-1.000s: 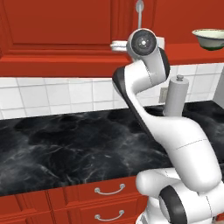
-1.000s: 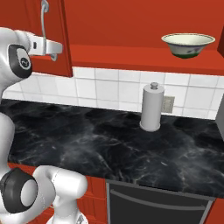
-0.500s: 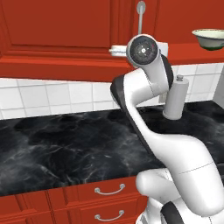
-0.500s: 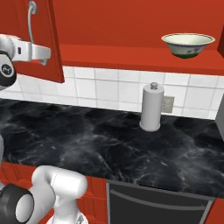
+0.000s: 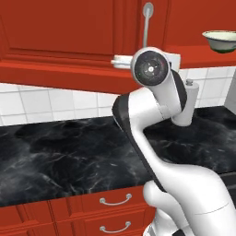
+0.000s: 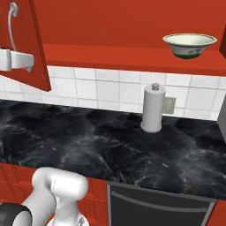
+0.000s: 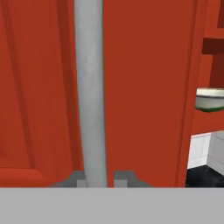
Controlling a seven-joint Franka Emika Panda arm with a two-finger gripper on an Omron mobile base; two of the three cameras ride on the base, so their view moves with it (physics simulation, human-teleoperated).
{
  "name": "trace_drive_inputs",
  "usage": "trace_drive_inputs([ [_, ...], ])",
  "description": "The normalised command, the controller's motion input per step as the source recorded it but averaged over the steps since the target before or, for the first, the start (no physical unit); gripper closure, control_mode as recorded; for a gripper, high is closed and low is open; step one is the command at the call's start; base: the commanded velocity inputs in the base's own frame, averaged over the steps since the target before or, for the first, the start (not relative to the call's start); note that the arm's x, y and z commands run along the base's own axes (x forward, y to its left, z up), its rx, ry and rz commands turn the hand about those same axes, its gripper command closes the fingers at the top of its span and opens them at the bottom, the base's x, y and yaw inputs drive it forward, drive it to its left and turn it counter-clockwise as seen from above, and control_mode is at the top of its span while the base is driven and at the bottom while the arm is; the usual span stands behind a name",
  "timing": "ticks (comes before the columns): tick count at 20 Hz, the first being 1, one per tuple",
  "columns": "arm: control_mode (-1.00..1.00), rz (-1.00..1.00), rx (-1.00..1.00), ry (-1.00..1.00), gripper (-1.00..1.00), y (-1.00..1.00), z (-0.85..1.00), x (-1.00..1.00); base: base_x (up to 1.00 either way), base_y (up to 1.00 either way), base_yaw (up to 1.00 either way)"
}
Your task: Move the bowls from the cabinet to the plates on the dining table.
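The claw is pinched nearly shut on the long arched silver handle of the red wooden cabinet door; in the hand view its two small dark tips sit one on each side of the bar, right at the foot of it. From the right base view the door stands swung out from the red wooden wall cabinet, with the white hand reaching in level from the left edge to the lower part of the handle. On the open cabinet shelf, well off to the right, sits a small round cream bowl with a greenish band near its foot, upright and alone; it shows too at the far right of the left base view. Below it, on the black marble surface with white veining, a grey upright paper-towel roll on its holder stands against the white tiled wall.
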Motion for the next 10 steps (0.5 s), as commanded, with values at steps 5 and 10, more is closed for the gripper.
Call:
trace_drive_inputs([
  [5,-1.00,0.00,0.00,-0.01,1.00,0.12,0.00,-0.72,0.00,0.00,0.00],
  [10,-1.00,0.00,0.00,0.00,1.00,0.16,0.00,-0.59,0.00,0.00,0.00],
])
